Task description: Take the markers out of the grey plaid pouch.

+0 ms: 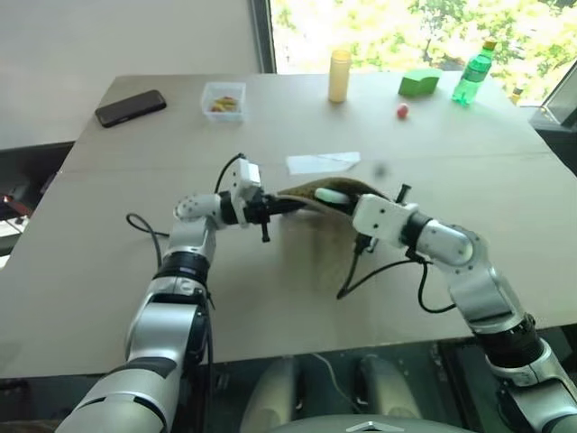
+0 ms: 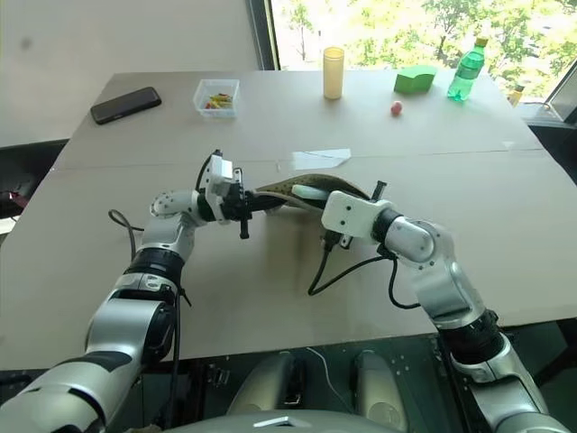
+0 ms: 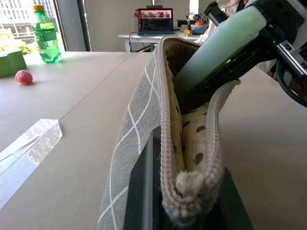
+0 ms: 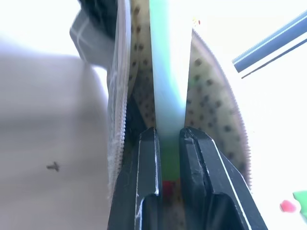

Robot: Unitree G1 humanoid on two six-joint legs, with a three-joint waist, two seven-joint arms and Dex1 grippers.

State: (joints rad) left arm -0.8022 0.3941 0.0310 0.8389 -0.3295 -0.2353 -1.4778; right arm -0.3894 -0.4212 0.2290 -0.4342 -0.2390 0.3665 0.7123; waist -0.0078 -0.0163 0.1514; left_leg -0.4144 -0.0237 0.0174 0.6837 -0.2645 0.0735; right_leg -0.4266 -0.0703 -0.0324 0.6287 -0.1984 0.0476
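The left pincer (image 1: 270, 207) is clamped on one end of the grey plaid pouch (image 3: 139, 124), holding it up off the tabletop (image 1: 270, 307) with its zipper mouth open. The right pincer (image 4: 168, 139) is closed on the marker (image 3: 216, 52), which sticks partway out of that mouth. The extraction step seems underway; next the marker needs drawing fully clear along the opening while the left grip stays firm.

Silver arms, black joints, cables
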